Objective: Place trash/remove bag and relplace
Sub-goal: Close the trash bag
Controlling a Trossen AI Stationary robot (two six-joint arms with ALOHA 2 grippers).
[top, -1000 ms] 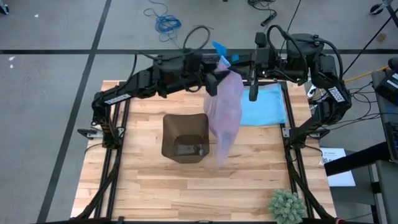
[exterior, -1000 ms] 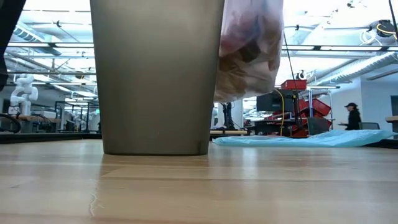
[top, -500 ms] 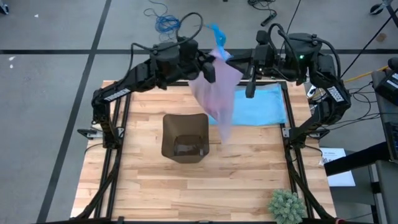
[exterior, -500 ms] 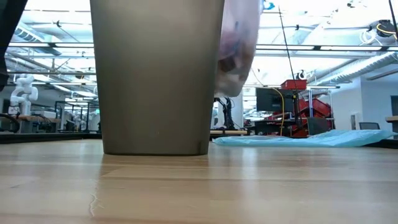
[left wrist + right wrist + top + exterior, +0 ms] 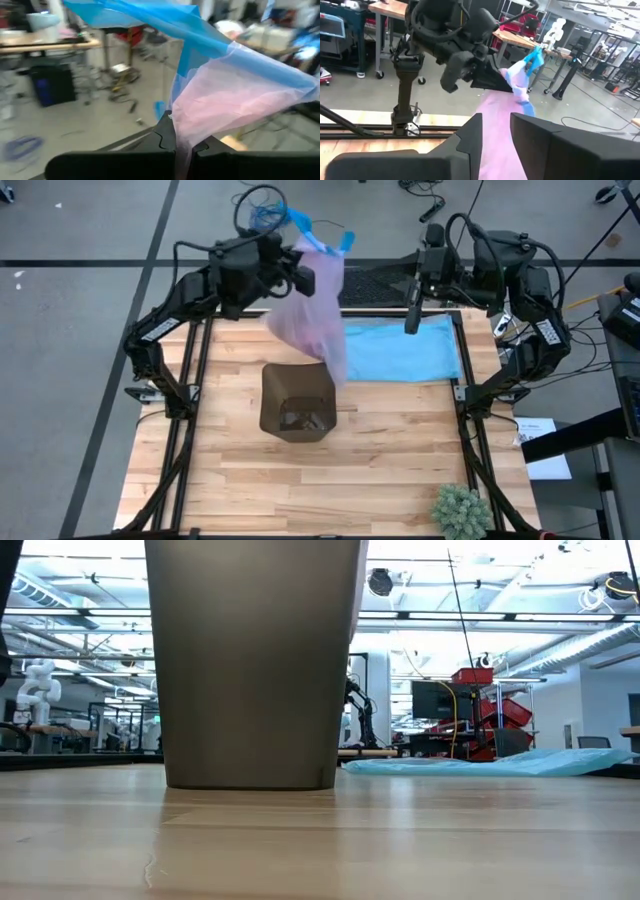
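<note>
Bag [image 5: 312, 320] out – left gripper [image 5: 303, 273] clamps its neck, right gripper [image 5: 411, 320] slightly parted, empty; you still need to reline bin [image 5: 297, 402].

One camera hangs high up and looks straight down on the whole table [image 5: 250, 480], while another sits low on the tabletop, very close to the brown bin [image 5: 250, 660], looking across into the room behind. Each arm has a camera on its wrist, looking out past its own fingers. Both wrist cameras see the pink bag [image 5: 235, 100] up close, though the left one is rather blurry.
</note>
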